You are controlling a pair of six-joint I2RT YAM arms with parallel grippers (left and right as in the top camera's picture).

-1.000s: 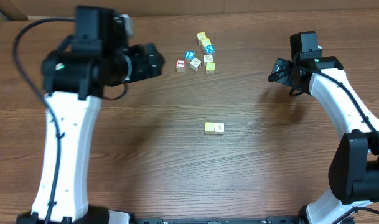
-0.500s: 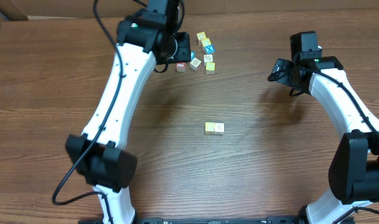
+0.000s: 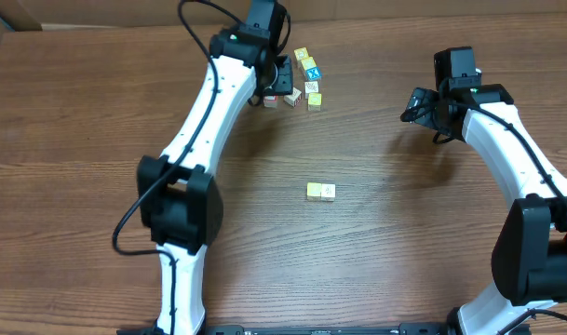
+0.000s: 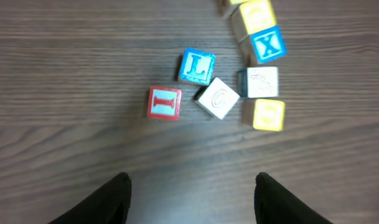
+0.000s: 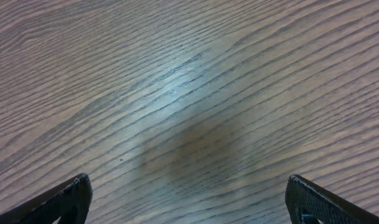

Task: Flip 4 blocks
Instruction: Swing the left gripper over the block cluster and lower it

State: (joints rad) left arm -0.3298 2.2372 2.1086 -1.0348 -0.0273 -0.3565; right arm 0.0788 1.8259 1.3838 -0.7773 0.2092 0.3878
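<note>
In the left wrist view the blocks lie close together: a red-faced block [image 4: 164,102] marked I, a blue block [image 4: 196,66] marked L, and a cream block [image 4: 218,98] turned cornerwise. Just right of them sit a white block [image 4: 259,81] and a yellow block [image 4: 268,114]. My left gripper [image 4: 192,185] hovers above the bare wood just short of them, open, with nothing between its fingers. From overhead the left gripper [image 3: 281,80] covers part of this cluster, and the red-faced block [image 3: 268,100] peeks out at its front edge. My right gripper [image 5: 188,190] is open over bare wood.
A blue cube marked X [image 4: 267,45] and a yellow cube [image 4: 256,15] continue the cluster toward the back. Two pale cubes [image 3: 321,192] sit side by side mid-table. The right gripper [image 3: 413,108] hangs far right of the cluster. A cardboard edge [image 3: 13,14] lies at the back left.
My left arm has swung from the far left across to the block cluster and stretched out over it; its jaws stand narrower than before. The right arm has not moved.
</note>
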